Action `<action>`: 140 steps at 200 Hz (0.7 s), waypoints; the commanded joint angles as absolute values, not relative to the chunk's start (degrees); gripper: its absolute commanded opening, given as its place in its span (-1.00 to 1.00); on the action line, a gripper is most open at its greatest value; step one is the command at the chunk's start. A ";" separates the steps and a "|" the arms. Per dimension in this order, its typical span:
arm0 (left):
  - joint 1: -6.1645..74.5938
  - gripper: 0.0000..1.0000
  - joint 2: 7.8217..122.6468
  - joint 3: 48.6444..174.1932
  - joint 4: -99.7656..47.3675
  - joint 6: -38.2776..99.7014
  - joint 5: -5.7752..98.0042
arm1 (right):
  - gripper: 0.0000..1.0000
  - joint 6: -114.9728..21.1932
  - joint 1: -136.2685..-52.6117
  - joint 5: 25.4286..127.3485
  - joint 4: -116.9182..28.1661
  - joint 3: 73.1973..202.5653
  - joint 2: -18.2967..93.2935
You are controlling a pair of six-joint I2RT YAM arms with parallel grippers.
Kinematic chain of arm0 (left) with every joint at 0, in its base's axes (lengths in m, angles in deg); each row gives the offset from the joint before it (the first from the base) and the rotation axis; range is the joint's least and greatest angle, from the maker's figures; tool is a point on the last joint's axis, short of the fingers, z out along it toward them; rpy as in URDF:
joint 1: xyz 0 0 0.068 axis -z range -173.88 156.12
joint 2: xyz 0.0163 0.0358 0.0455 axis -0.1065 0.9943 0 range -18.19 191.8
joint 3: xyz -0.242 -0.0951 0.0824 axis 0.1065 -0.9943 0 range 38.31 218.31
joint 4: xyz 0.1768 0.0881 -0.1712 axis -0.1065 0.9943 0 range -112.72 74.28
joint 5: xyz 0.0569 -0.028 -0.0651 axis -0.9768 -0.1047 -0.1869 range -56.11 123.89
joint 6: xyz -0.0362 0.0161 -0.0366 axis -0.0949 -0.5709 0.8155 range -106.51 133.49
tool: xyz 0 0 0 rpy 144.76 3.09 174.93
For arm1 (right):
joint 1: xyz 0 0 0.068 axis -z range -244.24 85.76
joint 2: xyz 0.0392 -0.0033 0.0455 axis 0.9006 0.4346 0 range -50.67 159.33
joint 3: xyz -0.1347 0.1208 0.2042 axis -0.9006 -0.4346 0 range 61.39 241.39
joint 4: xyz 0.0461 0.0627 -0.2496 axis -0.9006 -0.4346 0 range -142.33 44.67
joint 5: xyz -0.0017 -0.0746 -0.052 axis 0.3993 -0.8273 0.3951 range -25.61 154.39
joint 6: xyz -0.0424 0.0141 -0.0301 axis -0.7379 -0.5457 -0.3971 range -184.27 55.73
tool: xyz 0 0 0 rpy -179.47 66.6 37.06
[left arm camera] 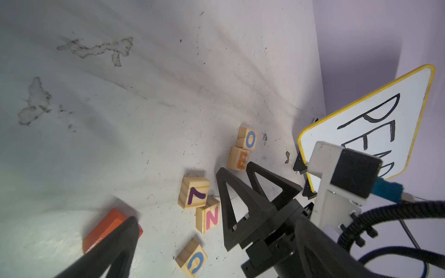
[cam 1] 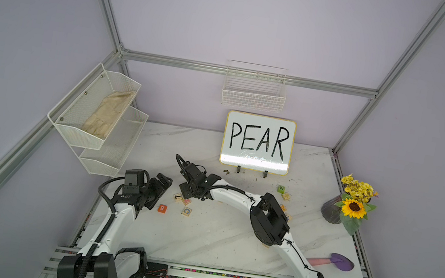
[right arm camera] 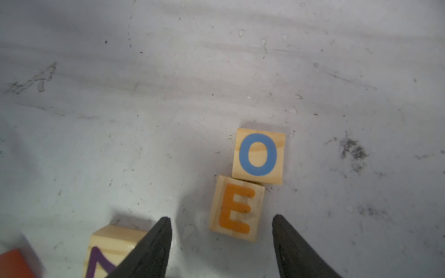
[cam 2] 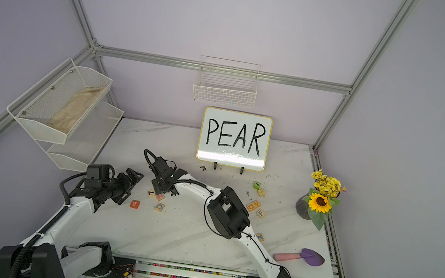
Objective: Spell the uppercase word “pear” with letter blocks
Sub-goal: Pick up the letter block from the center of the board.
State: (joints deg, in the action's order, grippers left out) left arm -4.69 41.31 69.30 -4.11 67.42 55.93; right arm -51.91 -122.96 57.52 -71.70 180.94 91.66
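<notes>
1. While the right claw hangs low over the tabletop, its two black tapered fingers stand apart, one on either side of the E block, with a gap showing on both sides.
2. E block: pale wooden cube with visible grain and an orange capital E on top. It lies flat on the tabletop, one edge touching the O block (same wood, blue O).
3. Tabletop: white marble-look sheet, scuffed, with dark specks and smudges.
4. Left claw: spread wide, nothing between its fingers. One black finger overlaps the solid orange cube in the left wrist view (contact unclear).
5. Whiteboard: yellow rim, rounded corners, black handwritten "PEAR".
6. Near the E block are more wooden cubes: 7 block in purple, N block in pink, C block in blue.
</notes>
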 commanded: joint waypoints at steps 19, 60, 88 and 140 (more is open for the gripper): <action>-5.31 0.99 41.07 66.45 -10.13 68.68 61.22 | 0.37 -51.18 -122.88 54.89 -74.71 184.72 93.93; -5.29 1.00 41.04 66.09 -9.62 68.34 60.52 | 0.31 -51.18 -122.87 54.74 -76.86 187.33 95.64; -5.39 1.00 41.20 66.15 -9.50 68.25 60.34 | 0.23 -51.18 -122.91 54.16 -79.92 190.52 97.11; -5.48 1.00 41.48 66.24 -9.29 68.25 60.21 | 0.08 -51.18 -122.86 53.16 -80.13 190.81 97.36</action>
